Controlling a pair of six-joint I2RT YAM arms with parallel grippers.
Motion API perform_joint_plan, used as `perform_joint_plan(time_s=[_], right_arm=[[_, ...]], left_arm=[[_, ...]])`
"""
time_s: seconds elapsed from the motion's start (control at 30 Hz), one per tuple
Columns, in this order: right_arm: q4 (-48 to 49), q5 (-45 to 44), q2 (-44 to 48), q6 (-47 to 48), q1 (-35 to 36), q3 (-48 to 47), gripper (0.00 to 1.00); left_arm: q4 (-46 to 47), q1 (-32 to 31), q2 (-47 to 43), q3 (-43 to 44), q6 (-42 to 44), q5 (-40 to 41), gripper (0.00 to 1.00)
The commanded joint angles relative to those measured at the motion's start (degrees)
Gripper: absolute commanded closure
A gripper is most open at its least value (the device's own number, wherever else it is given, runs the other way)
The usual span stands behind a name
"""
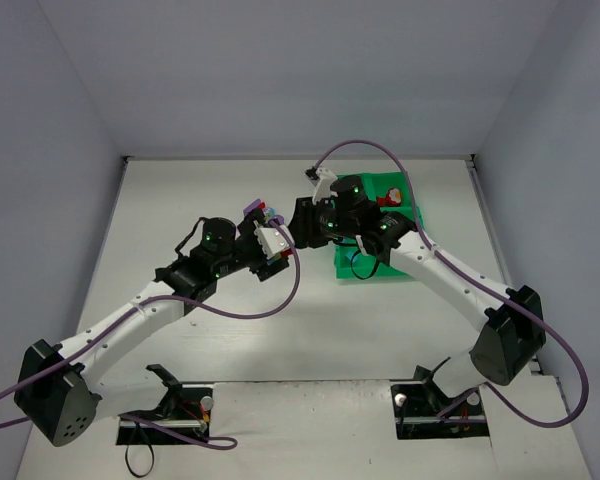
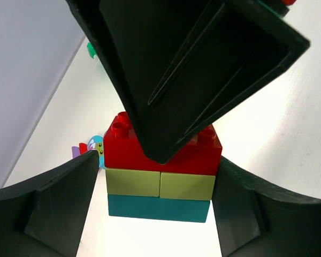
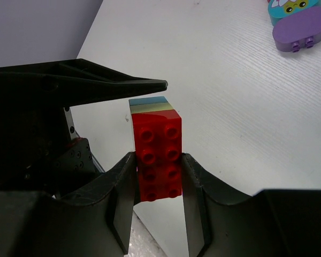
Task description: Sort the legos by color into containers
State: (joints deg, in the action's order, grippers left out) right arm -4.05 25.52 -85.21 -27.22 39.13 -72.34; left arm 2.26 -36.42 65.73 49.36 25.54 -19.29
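Observation:
A lego stack is held in my right gripper: a red brick [image 2: 160, 155] on top, two yellow-green bricks [image 2: 160, 184] under it, and a teal brick [image 2: 158, 208] at the bottom. My left gripper [image 2: 158, 179] has its fingers close on both sides of the stack. My right gripper [image 3: 158, 160] is shut on the red brick [image 3: 158, 139], and its finger [image 2: 192, 69] crosses the left wrist view. In the top view the two grippers, left [image 1: 278, 245] and right [image 1: 302, 228], meet left of the green tray [image 1: 348, 268]. A red lego [image 1: 388, 195] lies in the tray's far part.
A purple brick [image 3: 299, 29] with a teal picture brick [image 3: 289, 6] lies on the table beyond the stack; it shows in the top view too [image 1: 250, 210]. A picture brick [image 2: 95, 147] lies behind the stack. The right arm covers most of the tray.

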Motion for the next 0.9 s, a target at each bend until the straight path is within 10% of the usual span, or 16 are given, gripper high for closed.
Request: perform_joint_plan(time_s=[0.0, 0.87], right_arm=[[3.5, 3.1, 1.0, 1.4, 0.4, -1.7, 1.00], [3.5, 3.0, 0.6, 1.6, -0.3, -1.8, 1.00]], left_arm=[[1.4, 0.4, -0.7, 2.3, 1.9, -0.6, 0.26], [-0.9, 1.4, 0.4, 3.7, 2.9, -2.9, 0.29]])
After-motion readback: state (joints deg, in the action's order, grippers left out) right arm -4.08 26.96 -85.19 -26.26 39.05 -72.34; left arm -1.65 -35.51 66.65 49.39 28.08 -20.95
